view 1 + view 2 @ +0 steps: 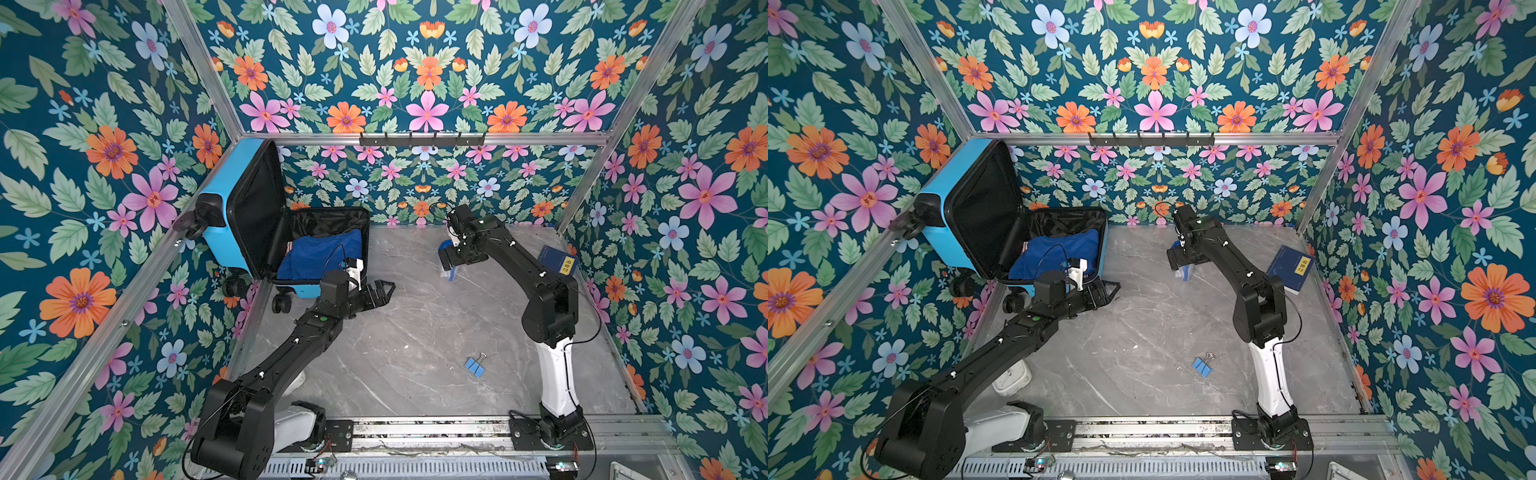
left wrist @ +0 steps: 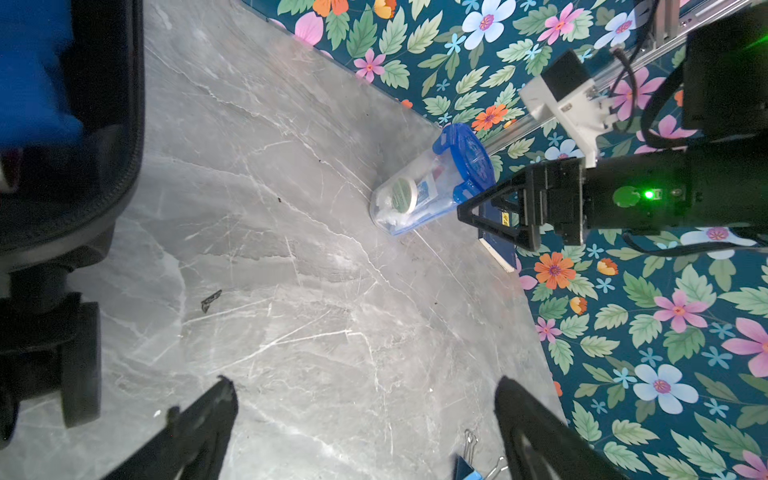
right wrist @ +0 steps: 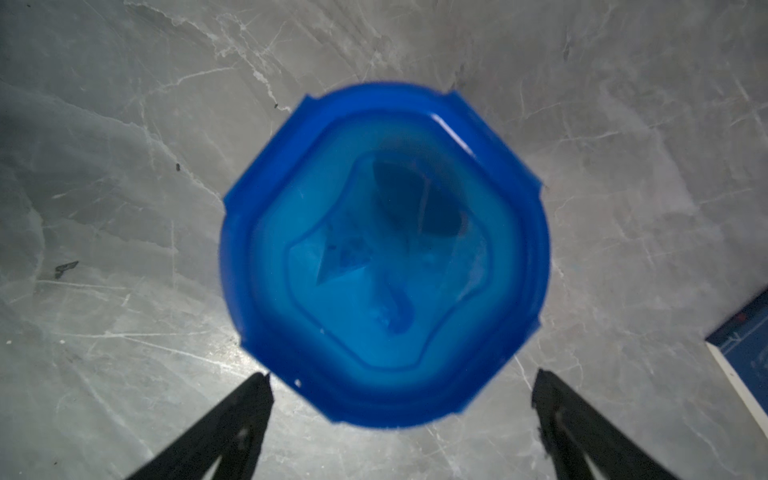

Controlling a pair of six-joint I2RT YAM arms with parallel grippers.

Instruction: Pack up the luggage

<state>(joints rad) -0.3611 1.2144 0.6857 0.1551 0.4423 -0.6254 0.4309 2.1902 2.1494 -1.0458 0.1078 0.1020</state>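
one boxy hard-shell luggage point(image 1: 227, 248) — soft blue cloth point(image 1: 320, 254) inside

Bright, even light fills both top views, the wide lens splaying the floral-papered walls point(image 1: 428, 62) at the edges. In the right wrist view a translucent blue plastic lid point(image 3: 384, 253) blurs, too close for focus; a pale sheen marks the grey marble-patterned tabletop point(image 3: 166, 345), its corners dim. The black left end effector point(image 2: 363, 382) looks soft.

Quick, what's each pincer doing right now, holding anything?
Left pincer: open, empty, near the luggage.
Right pincer: open, poised over the blue-lidded tub, not gripping it.
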